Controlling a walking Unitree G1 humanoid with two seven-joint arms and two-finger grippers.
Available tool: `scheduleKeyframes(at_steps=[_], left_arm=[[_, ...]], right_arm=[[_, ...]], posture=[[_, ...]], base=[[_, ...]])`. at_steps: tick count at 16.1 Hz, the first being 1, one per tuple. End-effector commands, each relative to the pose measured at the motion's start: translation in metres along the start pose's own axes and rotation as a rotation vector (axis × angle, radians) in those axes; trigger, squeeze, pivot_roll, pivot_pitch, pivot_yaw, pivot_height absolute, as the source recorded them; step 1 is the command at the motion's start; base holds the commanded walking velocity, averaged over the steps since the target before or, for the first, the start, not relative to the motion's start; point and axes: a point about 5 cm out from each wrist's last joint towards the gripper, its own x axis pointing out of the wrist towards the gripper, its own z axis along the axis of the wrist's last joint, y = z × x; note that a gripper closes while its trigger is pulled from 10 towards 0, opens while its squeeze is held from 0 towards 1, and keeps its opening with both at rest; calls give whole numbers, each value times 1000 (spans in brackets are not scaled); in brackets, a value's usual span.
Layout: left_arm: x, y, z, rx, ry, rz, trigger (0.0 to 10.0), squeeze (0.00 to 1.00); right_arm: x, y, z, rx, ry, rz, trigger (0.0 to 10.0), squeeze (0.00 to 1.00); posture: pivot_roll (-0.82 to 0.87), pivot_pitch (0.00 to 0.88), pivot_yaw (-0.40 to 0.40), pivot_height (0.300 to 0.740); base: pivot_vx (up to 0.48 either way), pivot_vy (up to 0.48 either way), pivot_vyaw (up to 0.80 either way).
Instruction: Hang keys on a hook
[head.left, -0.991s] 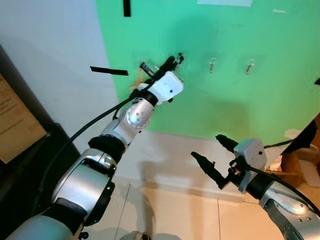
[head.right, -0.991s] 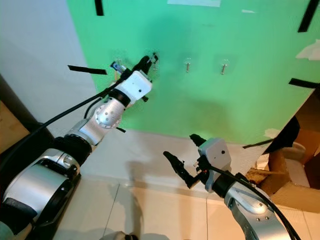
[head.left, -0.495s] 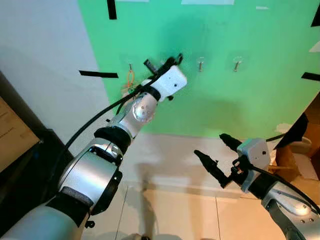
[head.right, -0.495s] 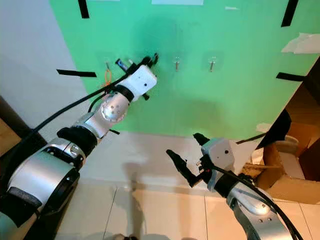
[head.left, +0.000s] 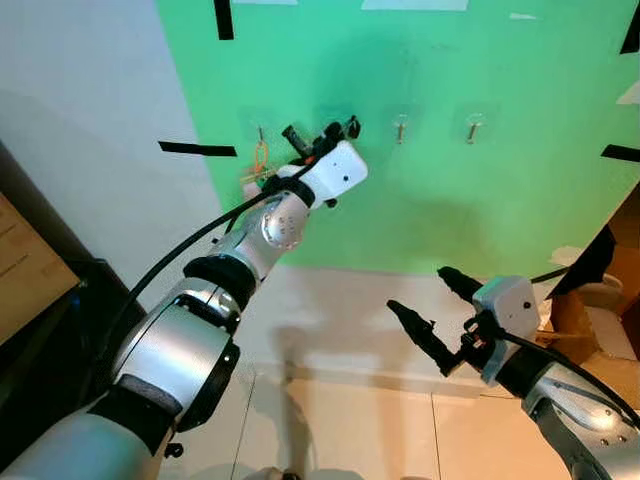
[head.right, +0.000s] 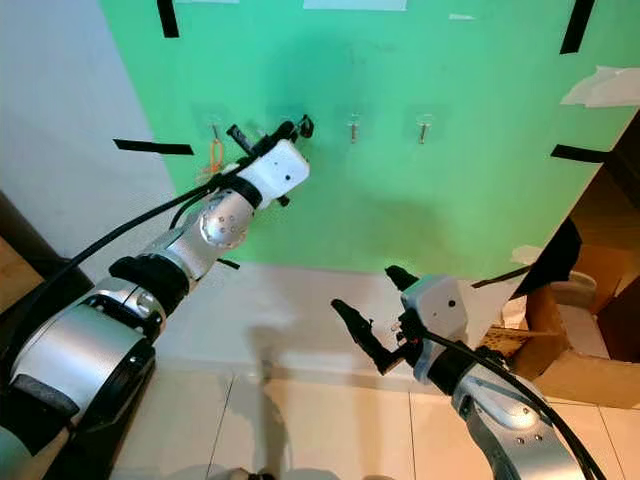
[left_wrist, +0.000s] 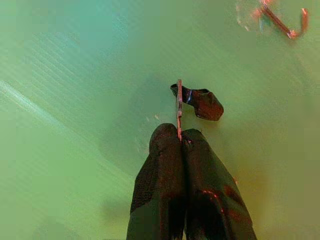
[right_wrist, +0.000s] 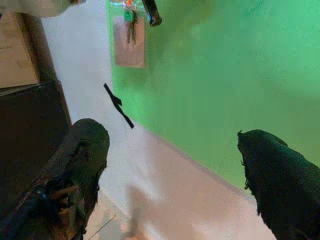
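A bunch of keys on an orange ring hangs from the leftmost hook on the green wall. My left gripper is raised to the wall, right of those keys and apart from them. In the left wrist view its fingers are pressed shut. A thin metal strip with a dark blob beside it stands at their tips; I cannot tell whether it is held. Two bare hooks lie further right. My right gripper hangs low and open, holding nothing.
Black tape strips mark the wall. A dark cabinet stands at the left. Cardboard boxes sit at the right. A pale skirting band runs under the green, with tiled floor below.
The camera swung right over the first half second. Since then my left gripper has dropped slightly down and to the left. The keys stay on their hook; the right arm is still.
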Motion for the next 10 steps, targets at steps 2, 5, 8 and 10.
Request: scheduleKeyframes(at_steps=[2, 5, 8, 10], left_arm=[[-12, -2, -24, 29, 94, -18, 10000, 0], [-16, 2, -27, 26, 74, 8, 10000, 0], [-22, 6, -34, 37, 83, 22, 10000, 0], [-27, 6, -40, 15, 87, 17, 10000, 0]], right_arm=[[2, 0, 7, -24, -25, 24, 10000, 0], [5, -4, 13, -56, -38, 42, 10000, 0], [6, -3, 16, -75, -42, 61, 10000, 0], [6, -1, 19, -90, -41, 86, 10000, 0]], posture=[[-282, 0, 87, 740], [-277, 0, 86, 740], [-270, 0, 85, 740], [-266, 0, 83, 740]], base=[[0, 0, 0], [0, 0, 0], [0, 0, 0], [0, 0, 0]])
